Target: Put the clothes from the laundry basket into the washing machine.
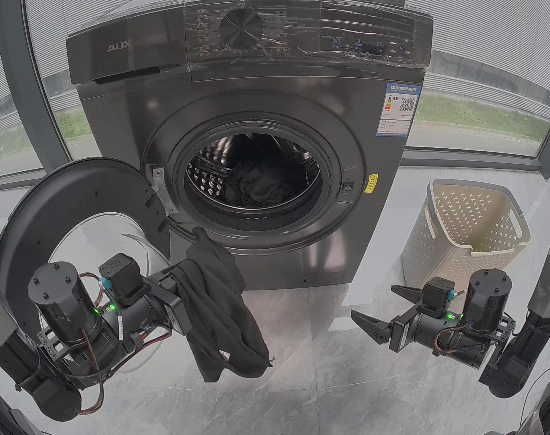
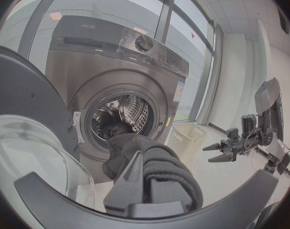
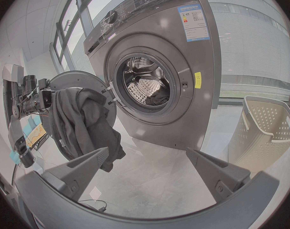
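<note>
The left end effector (image 1: 179, 310) is clamped on a black garment (image 1: 220, 321), which hangs above the floor (image 1: 329, 370) before the washing machine (image 1: 136, 110), beside its open door (image 1: 57, 212). More dark clothing (image 1: 263, 179) lies in the drum (image 1: 207, 176). The right end effector (image 1: 374, 303), spread wide and holding nothing, hovers near the laundry basket (image 1: 468, 237).

Between left gripper's (image 1: 181, 312) jaws: garment (image 1: 217, 309), draping below them; washer (image 1: 250, 92) ahead of both jaw pairs; its door (image 1: 63, 200) swung open, behind and outboard of the left jaws; clothes (image 1: 263, 179) in drum (image 1: 209, 176); basket (image 1: 435, 249) on floor (image 1: 323, 357) right of washer, just beyond right gripper's (image 1: 376, 303) spread jaws.
</note>
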